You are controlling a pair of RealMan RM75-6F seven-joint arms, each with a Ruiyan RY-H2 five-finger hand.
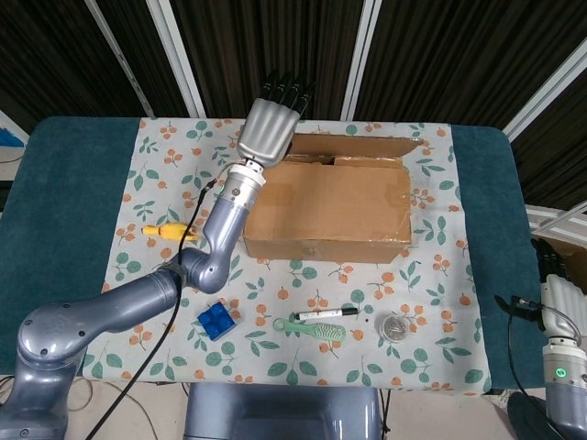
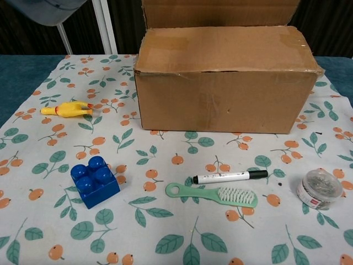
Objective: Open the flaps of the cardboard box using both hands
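Observation:
The cardboard box (image 1: pixel 328 209) stands mid-table on the floral cloth, and it fills the upper middle of the chest view (image 2: pixel 220 94). Its far flap (image 1: pixel 353 147) stands raised, upright in the chest view (image 2: pixel 218 12). The near flap (image 1: pixel 330 192) lies flat on top. My left hand (image 1: pixel 269 130) is at the far flap's left end, back of the hand towards the camera and fingers (image 1: pixel 286 89) straight, holding nothing. My right hand (image 1: pixel 556 295) hangs at the table's right edge, far from the box, with nothing in it.
On the cloth in front of the box lie a blue brick (image 2: pixel 95 181), a black-capped marker (image 2: pixel 230 177), a green brush (image 2: pixel 212 195) and a small round tin (image 2: pixel 319 189). A yellow chicken toy (image 2: pixel 67 109) lies to the left. My left forearm (image 1: pixel 225 229) crosses beside the box's left end.

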